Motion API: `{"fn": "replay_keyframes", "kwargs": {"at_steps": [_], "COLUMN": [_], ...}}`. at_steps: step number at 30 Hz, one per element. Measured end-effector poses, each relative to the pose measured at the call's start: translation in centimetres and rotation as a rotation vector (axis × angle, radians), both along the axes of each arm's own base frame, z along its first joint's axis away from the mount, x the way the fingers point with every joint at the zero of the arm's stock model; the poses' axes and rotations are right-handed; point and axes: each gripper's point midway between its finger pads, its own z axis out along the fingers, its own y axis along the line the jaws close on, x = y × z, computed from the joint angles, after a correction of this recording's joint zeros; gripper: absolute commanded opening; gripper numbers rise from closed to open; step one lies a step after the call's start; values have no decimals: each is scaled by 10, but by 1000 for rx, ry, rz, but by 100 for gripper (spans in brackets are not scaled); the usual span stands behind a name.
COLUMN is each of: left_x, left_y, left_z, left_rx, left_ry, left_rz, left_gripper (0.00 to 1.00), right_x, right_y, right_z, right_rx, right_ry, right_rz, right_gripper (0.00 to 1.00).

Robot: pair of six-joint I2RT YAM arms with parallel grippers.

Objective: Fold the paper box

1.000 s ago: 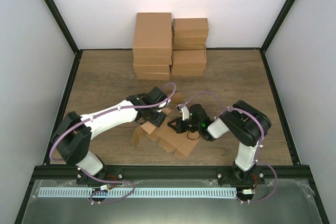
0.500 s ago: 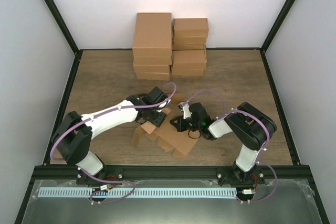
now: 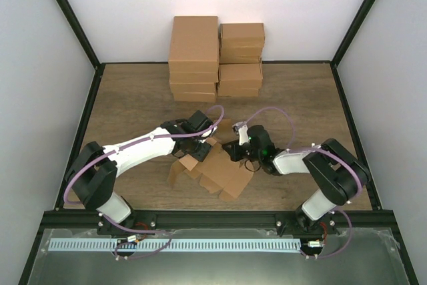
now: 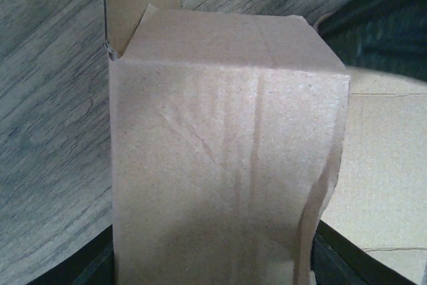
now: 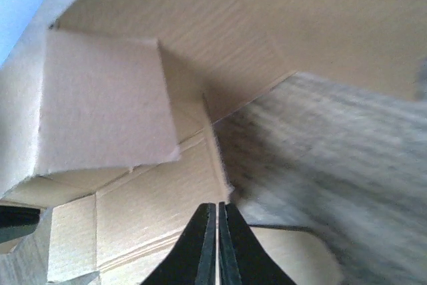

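The paper box [image 3: 223, 175], a tan cardboard sheet with flaps partly raised, lies near the table's front middle. My left gripper [image 3: 205, 143] is at its far left side. In the left wrist view a creased panel of the box [image 4: 227, 151] fills the space between the black fingers [image 4: 99, 266], which close on it from both sides. My right gripper [image 3: 233, 148] is at the box's far right edge. In the right wrist view its jaws [image 5: 217, 206] are shut with nothing between them, tips just above a flat panel's edge [image 5: 133, 218], beside a raised flap [image 5: 100, 111].
Two stacks of larger brown cartons [image 3: 193, 58] [image 3: 241, 58] stand against the back wall. Black frame rails [image 3: 90, 118] border the wooden table [image 3: 300, 105] on both sides. White walls enclose the space.
The right arm has swung outward to the right, and its gripper has shifted from over the box's middle toward the box's far right edge. The left arm has not moved.
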Motion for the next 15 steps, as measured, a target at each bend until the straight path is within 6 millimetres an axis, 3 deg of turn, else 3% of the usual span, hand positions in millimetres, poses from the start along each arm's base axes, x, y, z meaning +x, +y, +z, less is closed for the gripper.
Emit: {"fn": "replay_keyframes", "kwargs": {"at_steps": [9, 15], "left_x": [0, 0], "left_y": [0, -1], "left_z": [-1, -1], "left_rx": [6, 11], "left_ry": [-3, -8], "left_rz": [-4, -7], "left_gripper": [57, 57], "right_x": [34, 56], "right_y": [-33, -55], "right_z": [31, 43], "right_rx": [-15, -20], "right_ry": [-92, -137], "right_rz": [-81, -136], "right_gripper": [16, 50]}}
